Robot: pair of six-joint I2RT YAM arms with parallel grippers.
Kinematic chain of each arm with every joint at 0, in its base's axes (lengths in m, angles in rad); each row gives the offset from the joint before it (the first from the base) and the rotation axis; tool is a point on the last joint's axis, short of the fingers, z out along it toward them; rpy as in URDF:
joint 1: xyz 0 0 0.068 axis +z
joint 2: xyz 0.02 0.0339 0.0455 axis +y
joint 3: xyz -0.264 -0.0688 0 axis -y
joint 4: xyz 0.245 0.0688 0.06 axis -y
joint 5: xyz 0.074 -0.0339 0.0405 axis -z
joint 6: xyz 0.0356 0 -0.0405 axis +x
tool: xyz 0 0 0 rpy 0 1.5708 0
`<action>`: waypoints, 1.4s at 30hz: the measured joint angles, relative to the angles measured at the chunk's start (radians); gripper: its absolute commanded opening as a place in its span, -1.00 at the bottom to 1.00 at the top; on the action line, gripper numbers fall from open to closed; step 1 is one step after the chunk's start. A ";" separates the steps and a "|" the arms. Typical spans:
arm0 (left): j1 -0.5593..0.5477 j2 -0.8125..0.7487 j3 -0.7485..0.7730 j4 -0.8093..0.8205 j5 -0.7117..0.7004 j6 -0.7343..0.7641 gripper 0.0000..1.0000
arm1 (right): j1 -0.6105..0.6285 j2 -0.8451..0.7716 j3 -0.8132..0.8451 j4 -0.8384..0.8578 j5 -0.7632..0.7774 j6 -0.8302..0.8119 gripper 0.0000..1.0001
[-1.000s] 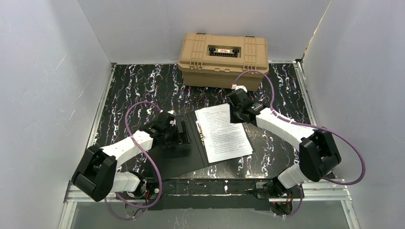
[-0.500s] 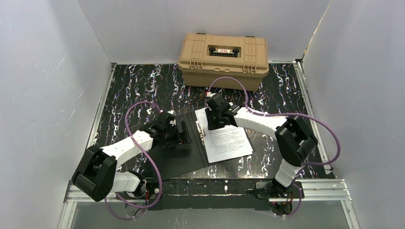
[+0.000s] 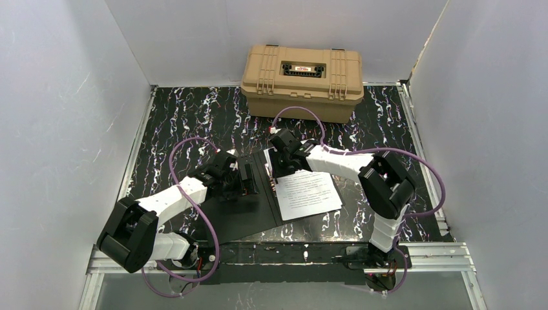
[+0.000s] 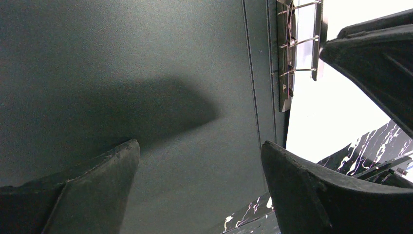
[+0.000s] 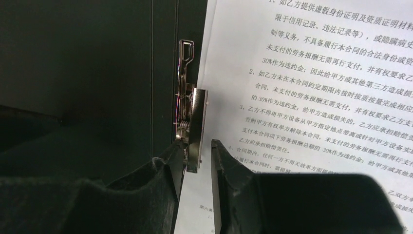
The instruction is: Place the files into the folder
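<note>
Where everything rests: the tabletop (image 3: pixel 194 116), black and marbled, with the folder lying towards its near edge.
Hard case: the tan hard case (image 3: pixel 302 71) stands shut beyond the folder's far edge, well apart from it.
Folder: the folder (image 3: pixel 249 216) lies open flat, black inside facing up.
Files: the files (image 3: pixel 310 197) lie on the folder's right leaf, a little askew, with their inner edge beside the spine.
Left gripper: the left gripper (image 3: pixel 247 177) is low over the folder's left leaf. Its jaws are spread wide with nothing between them. I cannot tell whether it presses the leaf.
Right gripper: the right gripper (image 3: pixel 279 169) is at the folder's spine. Its jaws are narrowly parted to either side of the clip's end, and no firm pinch is visible.
Clip: the metal clip (image 5: pixel 192 112) sits on the spine, its raised plate over the sheets' edge.
Step in hand: probably working the clip to fasten the sheets — they are laid in but look unclamped, and the cover is not yet closed.
Next move calls for: a small, exact squeeze or push on the clip's thin lever without dragging the paper. The sheets' edge already lies under the clip's raised plate.
Top view only: the overall layout of arms, case and folder — the clip is barely a speck there.
Right wrist only: the clip's spring and plate, the printed text and the jaw gap.
Left wrist only: the wide spread of its own jaws over the plain black leaf, with the clip's wire loops at the far side.
</note>
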 measured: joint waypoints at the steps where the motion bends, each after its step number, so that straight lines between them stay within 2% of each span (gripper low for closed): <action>1: 0.000 0.000 0.000 0.000 0.000 0.000 0.87 | 0.000 0.007 0.004 0.002 0.000 0.002 -0.32; 6: 0.000 0.000 0.000 0.000 0.000 0.000 0.87 | 0.001 0.037 0.007 0.002 -0.001 0.008 -0.42; 13: 0.000 0.000 0.000 0.000 0.000 0.000 0.87 | 0.003 0.040 0.011 0.002 -0.008 0.010 -0.74; 20: 0.000 0.000 0.000 -0.001 0.000 0.000 0.87 | 0.003 0.039 0.011 0.002 -0.011 0.014 -0.92; 37: 0.000 0.000 0.000 -0.003 -0.001 0.000 0.87 | 0.025 0.013 -0.038 0.051 0.016 0.019 -0.96; 42: 0.000 0.000 0.000 -0.003 -0.002 0.000 0.87 | 0.036 0.003 -0.051 0.045 0.023 0.023 -0.90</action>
